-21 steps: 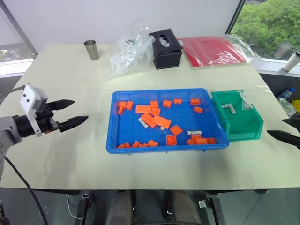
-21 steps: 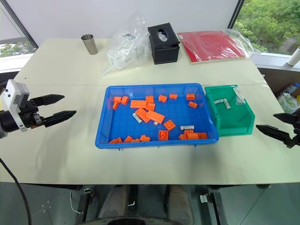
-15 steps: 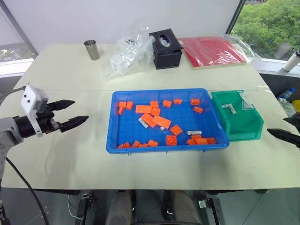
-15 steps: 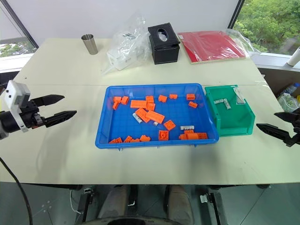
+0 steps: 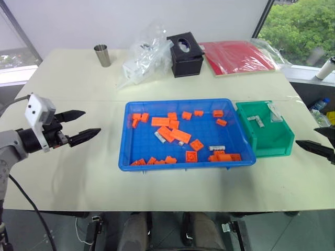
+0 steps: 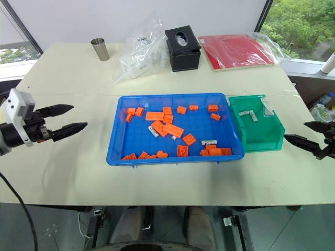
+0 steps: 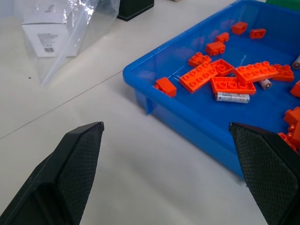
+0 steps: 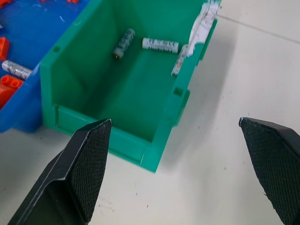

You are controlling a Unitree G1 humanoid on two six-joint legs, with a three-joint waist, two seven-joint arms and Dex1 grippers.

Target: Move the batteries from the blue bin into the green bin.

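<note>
Left gripper [image 5: 78,125] hovers spread wide and empty at 9 o'clock over bare bench [image 5: 78,167]. Centre, the blue bin [image 5: 125,157] holds orange blocks [image 5: 180,136] and batteries [image 5: 216,148], perhaps three. Touching its 3 o'clock rim, the green bin [image 5: 272,149] holds three batteries. Right gripper [image 6: 309,136] gapes empty beyond.

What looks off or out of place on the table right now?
Nothing spilled. The green bin has a torn white label peeling off its rim. Batteries lie among orange blocks in the blue bin, three already in the green bin.
</note>
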